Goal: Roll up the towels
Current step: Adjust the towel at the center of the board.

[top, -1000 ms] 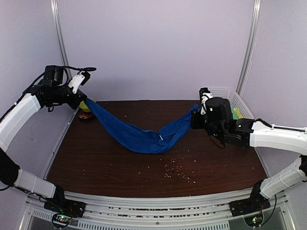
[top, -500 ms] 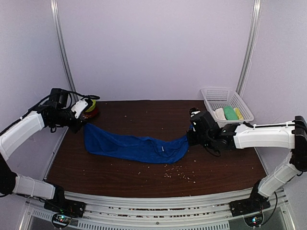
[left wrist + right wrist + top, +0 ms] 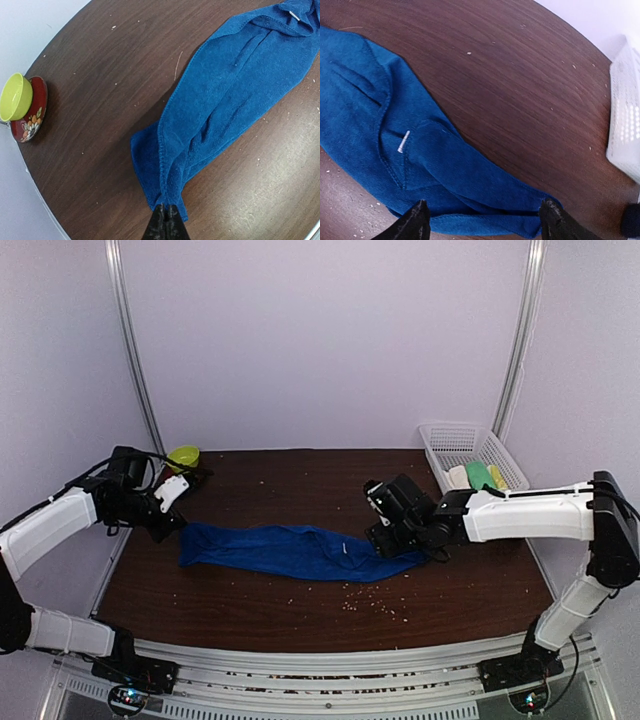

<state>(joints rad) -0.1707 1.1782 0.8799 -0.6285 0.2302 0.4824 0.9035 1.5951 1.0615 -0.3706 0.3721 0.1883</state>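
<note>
- Blue towel [image 3: 290,550]: lies along the middle of the table [image 3: 300,475], stretched left to right, folded lengthwise, with ridges and creases near both ends.
- Left hand [image 3: 166,227]: clenched on the towel's left end, pinching the edge well above the table.
- Right hand [image 3: 484,220]: released; its jaws stand wide apart above the towel's right end, holding nothing.
- Step in hand, as judged: laying the towel flat for rolling. The creases should be smoothed and the long edges squared first, or the roll is likely to come out crooked. One end should stay pinned while the other is turned over tightly.
- Surface: dark wood-grain top, scattered with pale crumbs [image 3: 365,600] in front of the towel; these could be caught up in the roll.
- Room: plain pale walls; white mesh basket [image 3: 470,440] at the far right, green cup [image 3: 183,456] on a red dish [image 3: 32,117] at the far left, both well apart from the towel.
</note>
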